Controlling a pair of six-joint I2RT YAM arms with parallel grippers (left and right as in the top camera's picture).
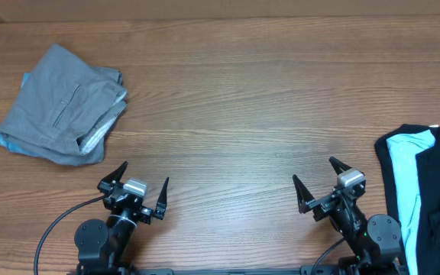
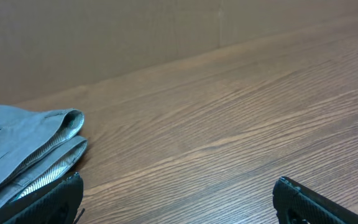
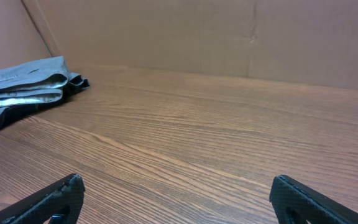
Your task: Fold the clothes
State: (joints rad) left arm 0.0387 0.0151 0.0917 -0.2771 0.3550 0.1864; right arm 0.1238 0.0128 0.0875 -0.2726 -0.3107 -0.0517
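**Plainly idle: both claws wide, black garment waiting at the lower right**

Both claws sit empty at the bottom of the overhead frame. The left claw [image 1: 144,173] is spread wide, and so is the right claw [image 1: 313,169]; neither touches cloth. Out from the left claw, in the upper left of the frame, a grey pile [image 1: 59,107] lies on the wooden table [image 1: 243,92]. It is already folded into a rough square, with its layered edges showing. Just right of the right claw, at the lower right edge and partly cut off, lies a black garment [image 1: 434,198] with a pale blue piece [image 1: 407,164] on it, loose and unfolded.

The black garment is likely the next job. It looks light, soft and limp, so it should sag and drag rather than hold its shape. A pinch at the corner or hem nearest the right claw seems best, and the cloth should slide easily on the smooth wood.
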